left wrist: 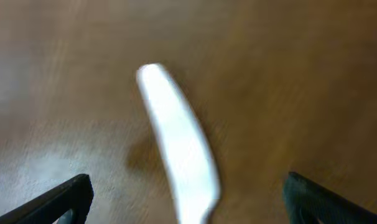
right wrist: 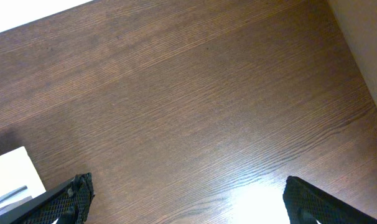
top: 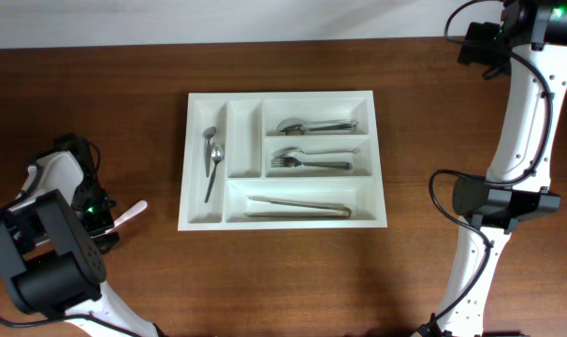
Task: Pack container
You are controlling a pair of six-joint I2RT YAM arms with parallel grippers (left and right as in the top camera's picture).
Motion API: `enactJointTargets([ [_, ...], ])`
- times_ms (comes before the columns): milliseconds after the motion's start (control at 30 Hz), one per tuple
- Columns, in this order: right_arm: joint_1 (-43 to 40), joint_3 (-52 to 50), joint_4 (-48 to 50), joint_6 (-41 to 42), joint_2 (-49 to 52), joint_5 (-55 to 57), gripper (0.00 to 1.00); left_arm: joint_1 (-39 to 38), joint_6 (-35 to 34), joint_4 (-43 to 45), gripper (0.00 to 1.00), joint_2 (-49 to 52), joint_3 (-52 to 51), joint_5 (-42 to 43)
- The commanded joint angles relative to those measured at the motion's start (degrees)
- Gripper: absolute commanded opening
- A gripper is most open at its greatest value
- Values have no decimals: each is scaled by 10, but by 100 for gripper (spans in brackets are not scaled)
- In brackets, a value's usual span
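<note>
left jaws spread, white utensil between | right jaws spread | container holds cutlery

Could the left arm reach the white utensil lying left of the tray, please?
Probably yes: the left end effector hangs open over the white utensil, framed between its fingers, with nothing in the way.

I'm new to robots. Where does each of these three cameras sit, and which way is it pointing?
Overhead: fixed above the table, looking straight down on the container; the left arm and right arm show.
Left wrist: on the left arm, looking down, blurred, at a white utensil below the open left gripper.
Right wrist: on the right arm, looking down at bare wood and a container corner; the open right gripper shows.
Shared: overhead and left wrist both show the white utensil; overhead and right wrist, the container.
</note>
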Motion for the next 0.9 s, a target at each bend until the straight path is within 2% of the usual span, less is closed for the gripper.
enactJointTargets([
  [0,0,8,-2,-3,-24,-1,99,-2,87,38,99,28,-16,26],
  [233,0,8,-2,-4,-24,-1,99,-7,106,70,99,28,-16,31],
  [867,0,8,-2,-4,-24,-1,99,-15,106,72,99,28,-16,132],
])
